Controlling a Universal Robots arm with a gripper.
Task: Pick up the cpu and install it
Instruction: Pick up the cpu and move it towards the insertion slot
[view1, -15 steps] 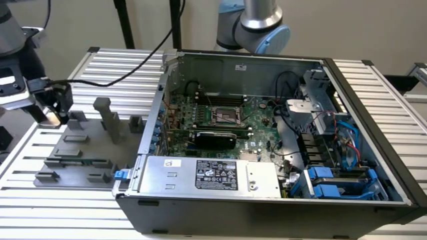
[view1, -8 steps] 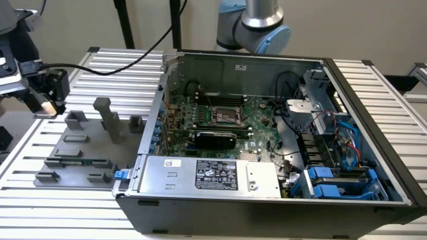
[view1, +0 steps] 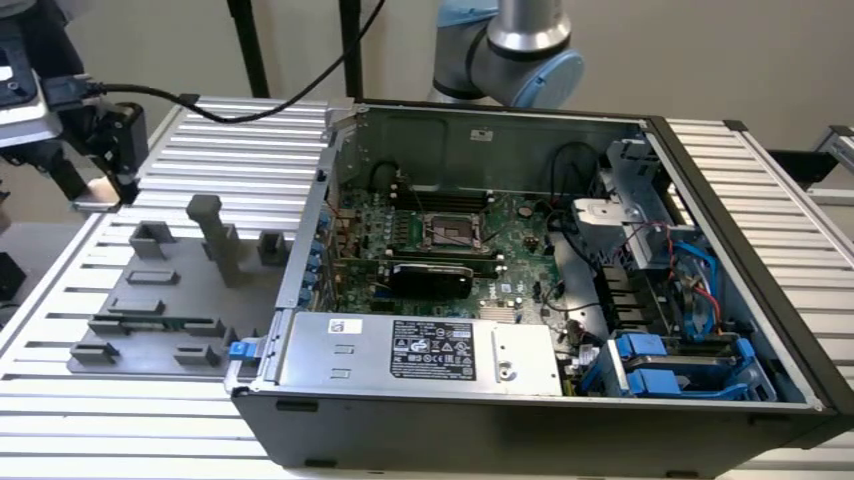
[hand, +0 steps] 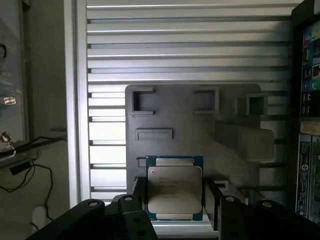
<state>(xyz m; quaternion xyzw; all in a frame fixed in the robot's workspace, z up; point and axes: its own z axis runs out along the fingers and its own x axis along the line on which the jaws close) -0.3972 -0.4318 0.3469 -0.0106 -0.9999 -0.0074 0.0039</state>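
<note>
Silvery-grey cpu (hand: 175, 186), green-edged, sits flat between the two black fingers (hand: 139, 196) of the gripper (hand: 176, 192). Fingers press on two opposite edges; the gripper is clamped on the chip, printed metal top facing the wrist camera.

- Grey fixture plate (hand: 190, 107) lies beyond the held chip, under the gripper, with raised frames and a tall block on it. Chip looks lifted off the plate, not resting in any recess.
- Slatted aluminium table (view1: 240, 150) carries the plate and spreads under the gripper.
- Open computer case (view1: 534, 440) stands well apart from the gripper, on the exterior view's right of it, lid side up.
- Inside the case, the silvery socket frame (view1: 454, 232) on the motherboard has a dark centre; it is far from the gripper.
- Black cable (view1: 200, 105) runs from the gripper's body across the table toward the case.
</note>
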